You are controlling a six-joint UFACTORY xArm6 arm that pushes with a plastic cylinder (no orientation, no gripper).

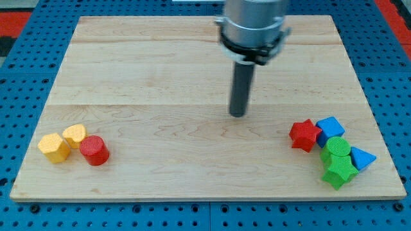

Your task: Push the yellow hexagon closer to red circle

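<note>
**A:** Where does the yellow hexagon (53, 147) lie from the end effector?

**B:** Well away, toward the view's lower left. The end effector is a bare rod, so there is nothing to clench or release; its tip (238, 114) rests on open table (160, 77) near the middle, touching no block.

**A:** And the red circle (95, 151)?

**B:** Just to the view's right of the hexagon, near the table's bottom-left corner. A second yellow block (74, 134), perhaps heart-shaped, sits between them, slightly higher, touching or nearly touching both.

**A:** So the push?

**B:** Probably from the hexagon's left side toward the view's right, meaning the tip must circle round the trio first.

**A:** Anything in the way?

**B:** No. The red star (304, 135), blue blocks (331, 128) and green blocks (338, 160) cluster far off at the right.
</note>
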